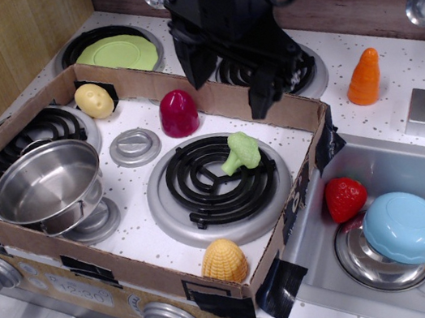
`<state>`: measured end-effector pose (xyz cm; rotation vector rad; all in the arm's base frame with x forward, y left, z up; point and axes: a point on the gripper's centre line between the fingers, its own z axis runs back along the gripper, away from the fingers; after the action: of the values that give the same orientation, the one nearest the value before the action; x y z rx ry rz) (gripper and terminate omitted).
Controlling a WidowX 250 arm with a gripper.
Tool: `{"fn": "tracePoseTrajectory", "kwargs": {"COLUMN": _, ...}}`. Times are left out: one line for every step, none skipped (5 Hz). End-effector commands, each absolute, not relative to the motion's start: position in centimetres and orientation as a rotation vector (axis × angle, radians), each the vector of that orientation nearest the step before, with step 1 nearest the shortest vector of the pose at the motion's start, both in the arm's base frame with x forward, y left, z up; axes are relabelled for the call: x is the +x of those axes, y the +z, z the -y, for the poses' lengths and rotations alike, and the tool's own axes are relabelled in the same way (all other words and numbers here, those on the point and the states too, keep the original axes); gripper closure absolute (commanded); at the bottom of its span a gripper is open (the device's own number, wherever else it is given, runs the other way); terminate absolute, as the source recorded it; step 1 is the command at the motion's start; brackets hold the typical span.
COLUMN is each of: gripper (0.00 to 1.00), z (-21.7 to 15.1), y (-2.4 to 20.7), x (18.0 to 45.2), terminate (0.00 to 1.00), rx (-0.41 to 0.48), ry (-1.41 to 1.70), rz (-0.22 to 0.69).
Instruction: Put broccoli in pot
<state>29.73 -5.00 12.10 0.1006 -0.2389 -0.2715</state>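
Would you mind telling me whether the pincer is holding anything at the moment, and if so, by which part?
Nothing is held: the pincer is open behind the broccoli, which lies untouched on the burner.

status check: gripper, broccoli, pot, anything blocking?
Gripper open, empty, above the box's back wall. Broccoli loose on front burner. Pot empty, left burner. Path clear; red toy sits off to the side.
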Motion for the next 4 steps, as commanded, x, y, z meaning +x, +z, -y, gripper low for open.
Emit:
{"fn": "tracePoseTrajectory", "kwargs": {"gripper": 0.00, "z": 5.4, "y": 12.5, "x": 31.5, "terminate": 0.00, "rx": 0.109, "ry": -0.262, "rz": 0.278}}
{"fn": "tracePoseTrajectory", "kwargs": {"gripper": 0.00, "z": 5.1, "y": 11.2, "x": 32.0, "terminate": 0.00, "rx": 0.101, "ry": -0.279, "rz": 0.260}}
{"fn": "tracePoseTrajectory", "kwargs": {"gripper": 0.00, "z": 5.1, "y": 9.0, "x": 32.4, "terminate": 0.00, "rx": 0.106, "ry": -0.276, "rz": 0.263}}
{"fn": "tracePoseTrajectory", "kwargs": {"gripper": 0.00, "z": 4.9, "y": 7.2, "x": 32.7, "terminate": 0.00, "rx": 0.085, "ry": -0.277, "rz": 0.267}}
